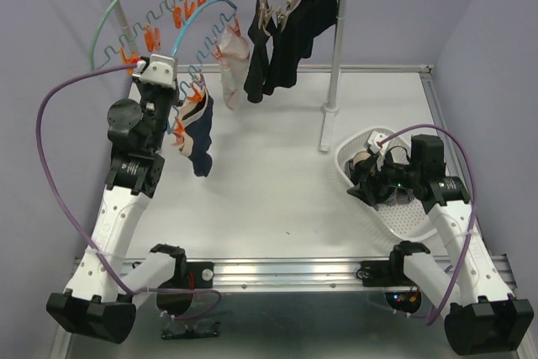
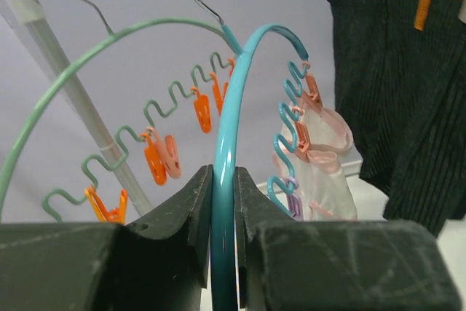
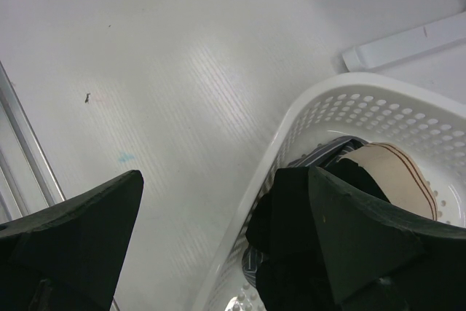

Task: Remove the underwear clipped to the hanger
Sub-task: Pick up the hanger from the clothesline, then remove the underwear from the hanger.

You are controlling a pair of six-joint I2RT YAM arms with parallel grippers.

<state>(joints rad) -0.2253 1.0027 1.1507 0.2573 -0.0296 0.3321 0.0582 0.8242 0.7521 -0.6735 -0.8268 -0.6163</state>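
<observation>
**Left gripper** [image 2: 222,183]: raised at the far left, jaws clamped together on the arc of the blue hanger [image 2: 227,107].

**Blue hanger:** a pale pink-white underwear [image 2: 320,158] is clipped toward its right end. A navy underwear [image 1: 202,136] with beige trim hangs lower, just beside the left arm.

**Green hanger** [image 2: 138,34]: carries orange clips [image 2: 156,162] and hangs just left of the blue one on the clothes rack [image 1: 334,65]. Black garments [image 1: 290,31] hang farther right.

**Right gripper** [image 3: 218,180]: jaws wide apart and holding nothing, above the left rim of the white basket [image 3: 313,111]. The basket stands on the table [image 1: 269,191] at the right. Underwear with a beige waistband [image 3: 389,172] and dark cloth lie inside.
</observation>
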